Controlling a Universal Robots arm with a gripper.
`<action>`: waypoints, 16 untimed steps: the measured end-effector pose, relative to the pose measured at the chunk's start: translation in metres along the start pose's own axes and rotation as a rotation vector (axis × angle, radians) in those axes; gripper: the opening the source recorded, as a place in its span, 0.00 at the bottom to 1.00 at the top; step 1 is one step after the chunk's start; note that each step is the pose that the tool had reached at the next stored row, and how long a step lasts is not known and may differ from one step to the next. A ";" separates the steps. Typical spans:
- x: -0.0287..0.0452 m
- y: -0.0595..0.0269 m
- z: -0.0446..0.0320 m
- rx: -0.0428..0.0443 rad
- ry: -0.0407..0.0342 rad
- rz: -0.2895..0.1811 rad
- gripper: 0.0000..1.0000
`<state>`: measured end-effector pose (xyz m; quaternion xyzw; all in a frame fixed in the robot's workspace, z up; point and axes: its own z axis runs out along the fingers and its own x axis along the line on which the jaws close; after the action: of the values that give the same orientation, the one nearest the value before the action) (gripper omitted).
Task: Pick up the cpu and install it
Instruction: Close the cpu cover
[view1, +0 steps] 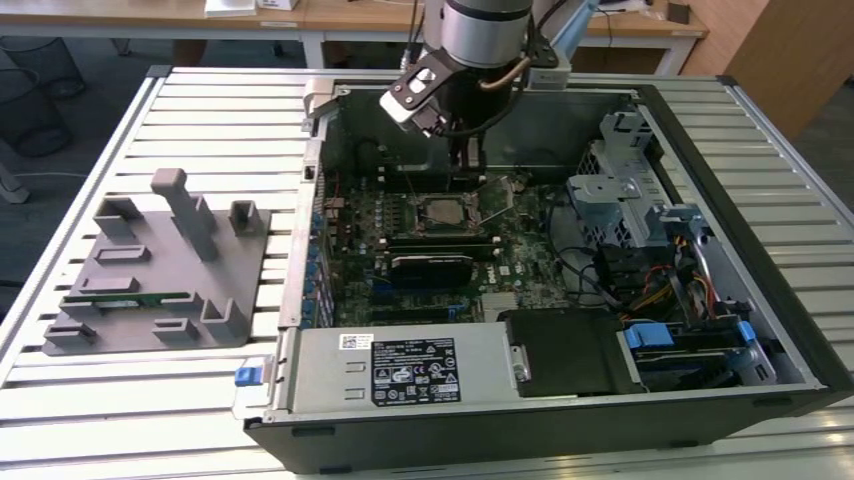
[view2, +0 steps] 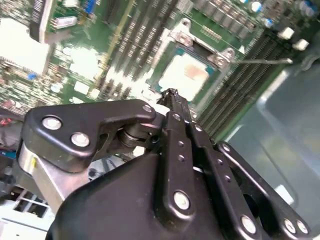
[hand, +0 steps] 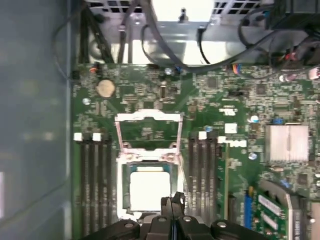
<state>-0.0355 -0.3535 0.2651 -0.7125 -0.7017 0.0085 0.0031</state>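
While the slatted metal table (view1: 174, 110) spans the whole exterior view, an open black computer case (view1: 534, 430) covers its middle and the exterior view's right, and the silver arm (view1: 487, 30) comes down into it from the upper middle of the frame. On the exterior view's left sits a gray fixture tray (view1: 214, 250) with upright blocks and a long green memory stick (view1: 127, 298) lying in it. At the lower middle of the frame, the gray power supply (view1: 327, 385) carries a large black-and-white label (view1: 414, 372) and a small white sticker (view1: 354, 341); their print is too small to make out. A green motherboard (view1: 350, 240) lies on the case floor, with rows of dark memory slots (hand: 95, 185) on both sides of the socket. The gripper (view1: 466, 162) hangs just above the board; in both wrist views its black fingers (hand: 167, 204) are pressed together at the tips (view2: 172, 95) with nothing between them. A metal socket frame (hand: 147, 117) stands swung open. The cpu (view1: 445, 211) lies flat in the socket, its shiny top (hand: 150, 187) facing up, with the fingertips over its near edge (view2: 187, 75); contact cannot be told. A round silver coin cell (hand: 105, 88) sits beyond the frame.
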 end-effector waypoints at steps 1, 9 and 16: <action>-0.0012 0.0000 0.0004 0.0000 -0.0002 -0.002 0.11; -0.0013 0.0208 0.0015 0.0005 -0.0005 -0.022 0.11; 0.0015 0.0367 0.0024 0.0004 -0.0007 -0.032 0.11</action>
<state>0.0012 -0.3526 0.2621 -0.7013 -0.7128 0.0089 0.0031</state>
